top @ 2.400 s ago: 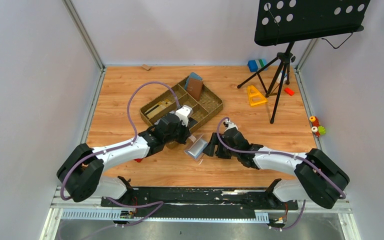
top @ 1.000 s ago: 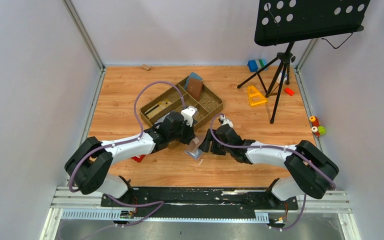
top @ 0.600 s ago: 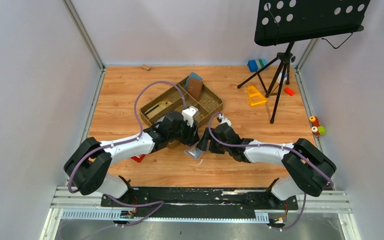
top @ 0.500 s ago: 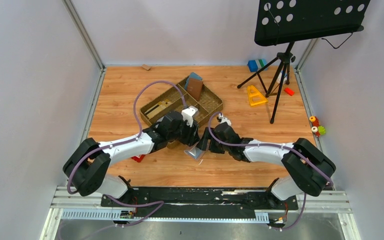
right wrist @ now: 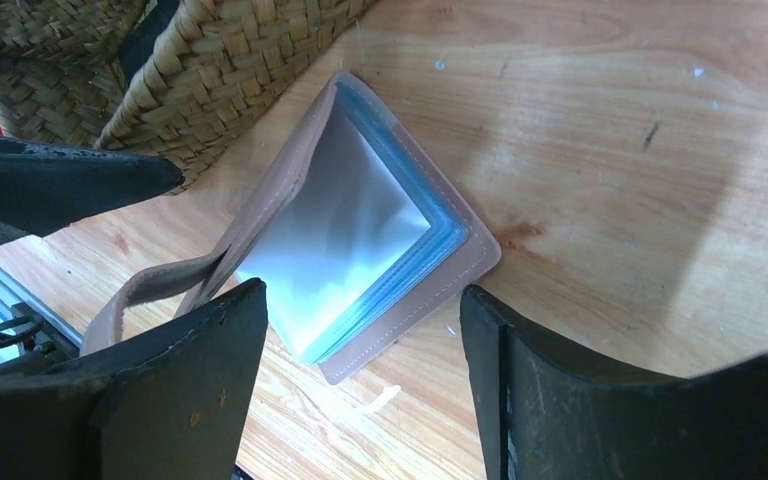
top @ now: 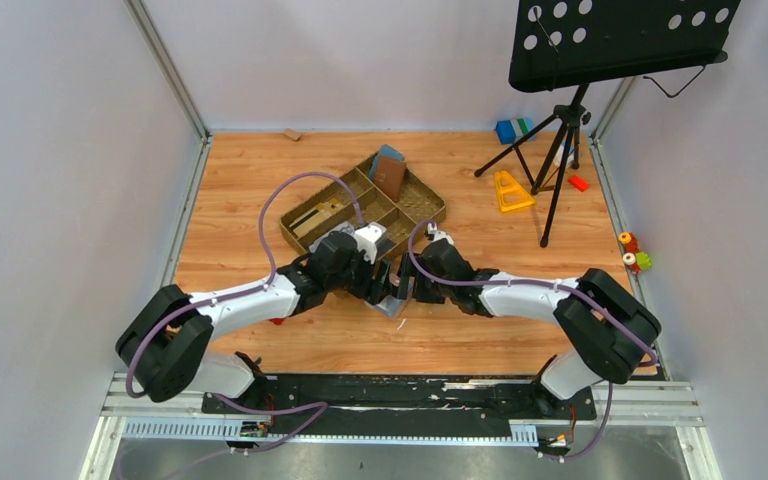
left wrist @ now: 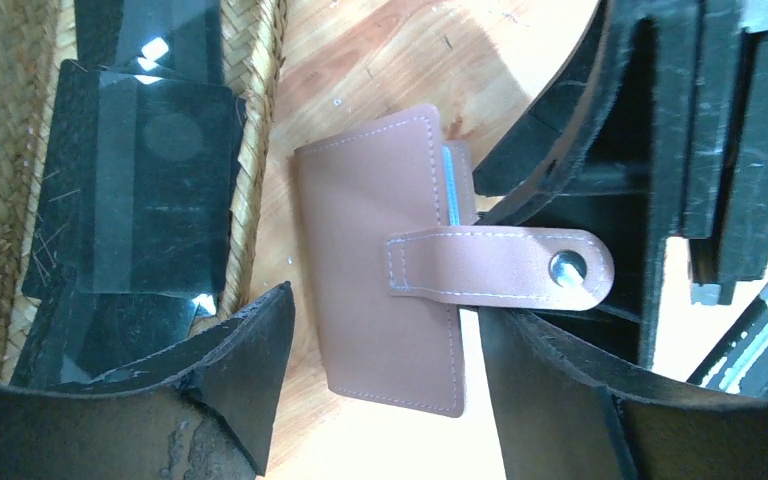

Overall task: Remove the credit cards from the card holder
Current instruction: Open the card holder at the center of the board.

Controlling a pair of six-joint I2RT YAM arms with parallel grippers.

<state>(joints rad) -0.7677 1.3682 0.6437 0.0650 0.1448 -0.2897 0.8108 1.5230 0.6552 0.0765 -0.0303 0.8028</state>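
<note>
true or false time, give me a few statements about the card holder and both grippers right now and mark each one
1. The card holder rests on the wooden table, outside the wicker tray. True.
2. Its closing tab is snapped shut. False: the tab hangs free and the holder is open.
3. The right gripper is shut on a card. False: its jaws are open, one on either side of the holder.
4. The left gripper is open. True.
</note>
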